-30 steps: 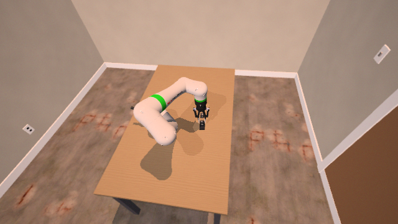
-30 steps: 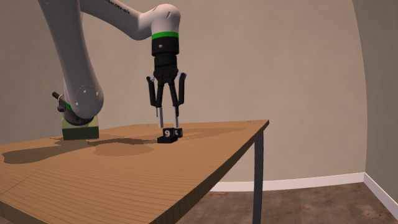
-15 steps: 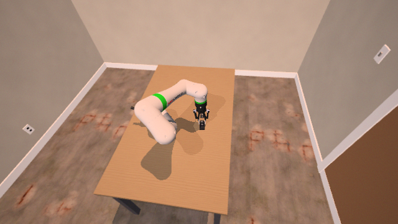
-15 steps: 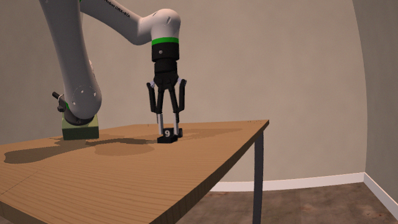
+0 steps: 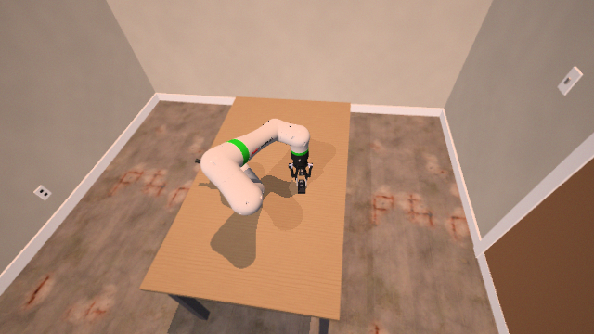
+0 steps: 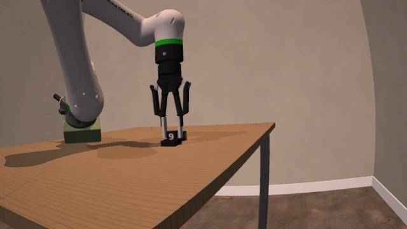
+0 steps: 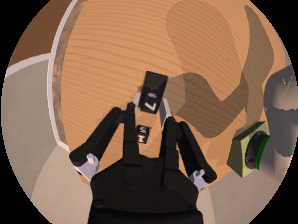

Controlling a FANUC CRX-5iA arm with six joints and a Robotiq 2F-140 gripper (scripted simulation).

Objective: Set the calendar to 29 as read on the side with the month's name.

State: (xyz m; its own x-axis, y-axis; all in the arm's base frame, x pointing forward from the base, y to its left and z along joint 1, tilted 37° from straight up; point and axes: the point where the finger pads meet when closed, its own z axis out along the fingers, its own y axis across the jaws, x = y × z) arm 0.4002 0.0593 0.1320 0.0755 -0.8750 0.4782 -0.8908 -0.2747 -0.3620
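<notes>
On the near cube (image 6: 172,136), a white "9" stands upright on the black face toward the exterior camera. The arm (image 6: 79,63) bears small dark lettering on its upper link, of which "CRX-5iA" can be read. In the top view the lettering on the same link is too small to read.

The gripper (image 6: 172,135) points straight down over the black tray (image 6: 170,143), which lies flat near the middle of the table (image 6: 127,178). Its fingers (image 6: 163,127) stand partly apart, one on each side of the "9" cube, reaching down to it but not squeezing it.

The second cube (image 6: 184,135) sits apart behind the first and is mostly hidden behind one finger, so its digit cannot be made out. The month's name is not legible in any view. From the wrist camera the tray and cubes show as two separate dark blocks with white marks. The top view shows them only as a dark speck under the gripper.
</notes>
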